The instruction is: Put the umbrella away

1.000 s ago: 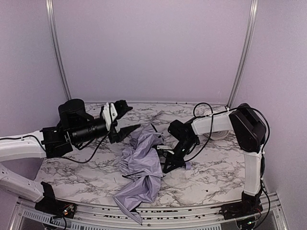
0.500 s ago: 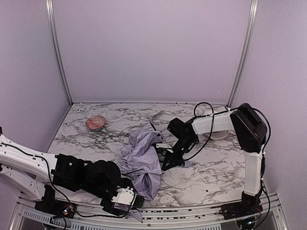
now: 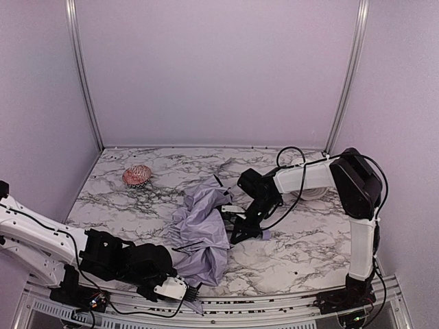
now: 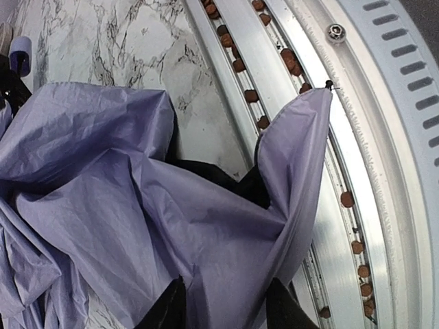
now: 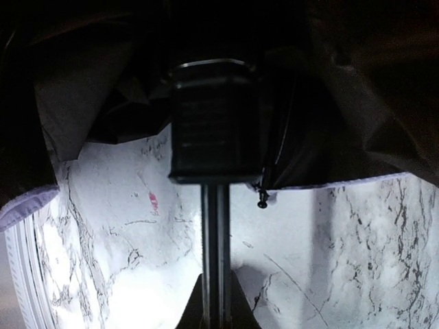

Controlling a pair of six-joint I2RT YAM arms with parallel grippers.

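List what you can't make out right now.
- Left pincer: only fingertips show above left wrist view's bottom edge; grip on umbrella fabric unclear.
- How collapsed it is: crumpled fabric covers everything, every view.
- Right wrist view: dark lining blocks the upper half.
- Pinkish object, top view: too small to identify.

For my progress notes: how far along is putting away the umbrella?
Done: nothing final; the umbrella lies crumpled on the table. In hand: right claw shut on the shaft, left claw astride the near edge of the fabric. To do, probably: gathering the loose fabric.
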